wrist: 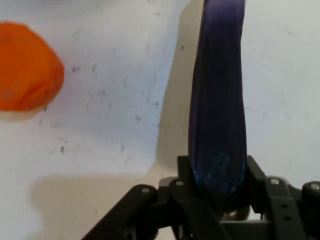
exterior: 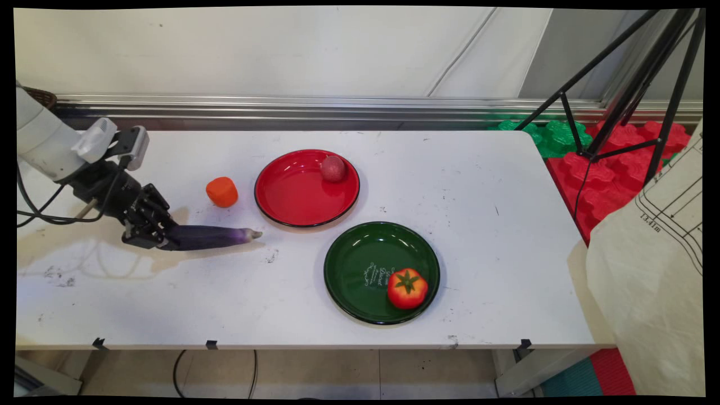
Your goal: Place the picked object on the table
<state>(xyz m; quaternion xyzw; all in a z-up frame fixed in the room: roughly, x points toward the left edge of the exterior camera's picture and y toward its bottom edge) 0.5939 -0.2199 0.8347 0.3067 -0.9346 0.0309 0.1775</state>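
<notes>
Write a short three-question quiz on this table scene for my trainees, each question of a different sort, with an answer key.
1. True or false: the gripper is shut on one end of the purple eggplant.
2. Which plate holds the tomato? A) the red plate B) the green plate C) neither
3. Fill in: the loose thing on the table nearest the eggplant, just left of the red plate, is the orange ____.

Key
1. True; the hand view shows the eggplant's end between the fingers.
2. B; the red plate holds a small reddish ball.
3. Block.
</notes>
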